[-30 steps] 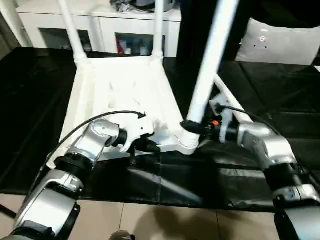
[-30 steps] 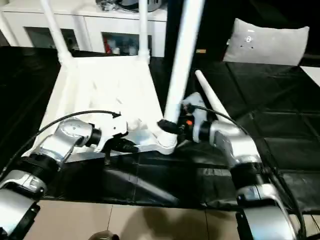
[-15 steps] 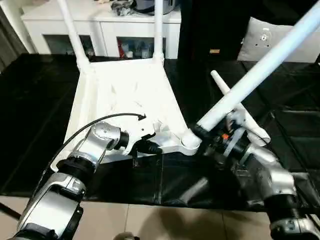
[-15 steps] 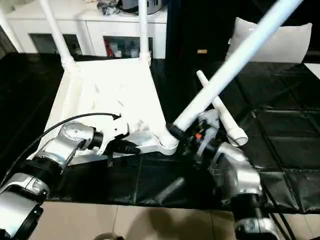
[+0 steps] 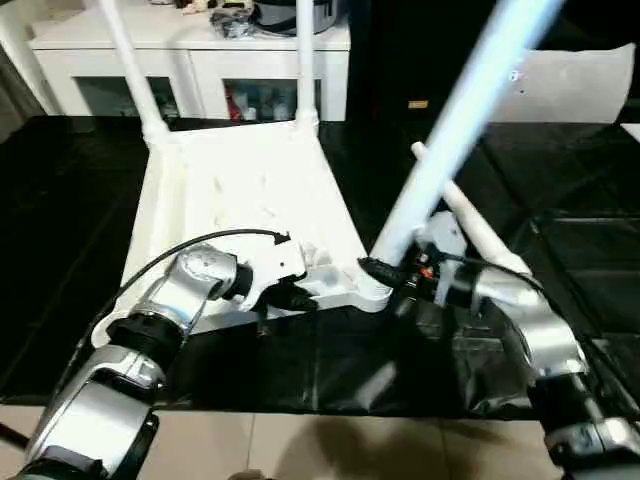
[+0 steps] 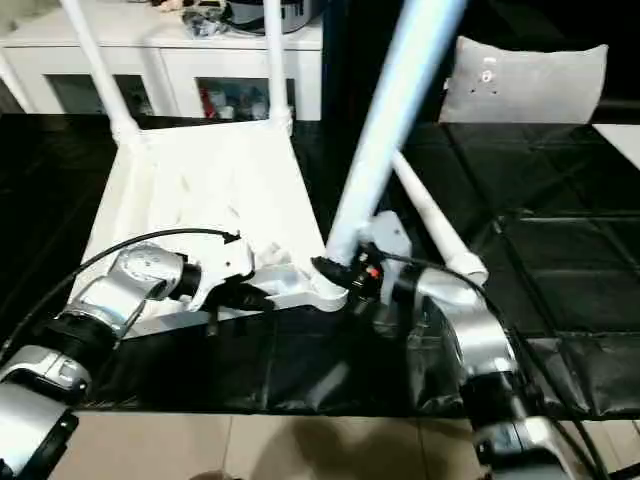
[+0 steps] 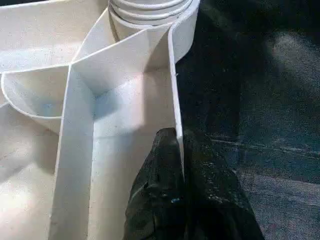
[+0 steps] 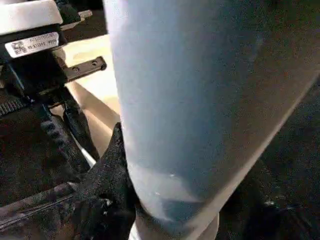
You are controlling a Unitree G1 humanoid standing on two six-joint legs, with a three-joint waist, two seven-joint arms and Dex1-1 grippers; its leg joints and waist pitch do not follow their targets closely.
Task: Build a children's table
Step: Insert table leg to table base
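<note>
Legs are going on one at a time: the upturned tabletop (image 5: 240, 190) is lying in the middle of the frame on a black-covered bench (image 5: 80, 300), with two legs (image 5: 125, 60) already standing in the sockets at upper left. The right pincer (image 5: 385, 272) is clamping the base of the third leg (image 5: 450, 130) and holding it, slanted toward the upper right, at the near corner socket (image 5: 365, 290). Whether it is fully home I cannot tell. The left pincer (image 7: 176, 160) is squeezing together on the thin rim of the top, steadying it just beside that socket.

Next, I'd judge, the leg is needing to be brought upright over the socket and pressed or twisted in while the left side is bracing.

Everything is smooth white plastic: ribbed underside, rounded corner sockets, long round tapering legs. The fourth leg (image 5: 470, 225) is lying loose on the glossy, creased black sheet at centre right.
</note>
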